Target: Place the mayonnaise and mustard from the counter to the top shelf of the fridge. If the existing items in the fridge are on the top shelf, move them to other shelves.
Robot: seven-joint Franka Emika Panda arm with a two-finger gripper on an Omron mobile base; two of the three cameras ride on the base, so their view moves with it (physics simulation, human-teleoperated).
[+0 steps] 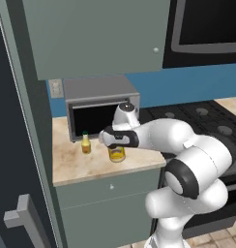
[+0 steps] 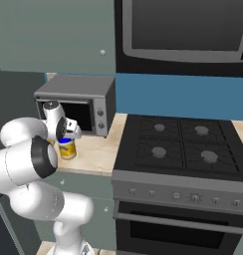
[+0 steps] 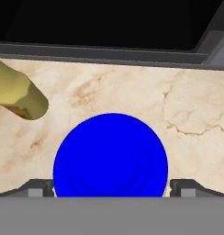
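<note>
Mayo jar [image 1: 117,154] upright on counter [image 1: 76,167], near its front edge, just in front of microwave [image 1: 98,109]. Seen from straight above in hand view: blue lid [image 3: 110,155] round and centred between the two finger tips, one at each side of it, neither touching. Gripper [image 3: 110,187] spread to full width, holding nothing; poised over jar, prob. lined up for a top-down grab across the lid or the body below it. Wide spread likely chosen because lid is broad and leaves little room either side.

Mustard [image 1: 85,144] stands just left of jar, apart from it, green cap up; in hand view its yellow body [image 3: 17,96] leans in from left edge, clear of the fingers. Gap btwn the two looks enough for left finger to come down w/o knocking bottle, but tight.

Arm reaches left from base across counter, wrist bent down over jar; in right base view jar's blue lid shows just under the fingers, above the yellow body. Stove [image 2: 181,147] to the right, unused. Fridge [image 1: 16,160] at far left, dark side and grey handle [image 1: 23,215] nearest; whether door is open cannot be told from here. Judged: first pick not yet made, both condiments still on counter, shelf work all ahead.
</note>
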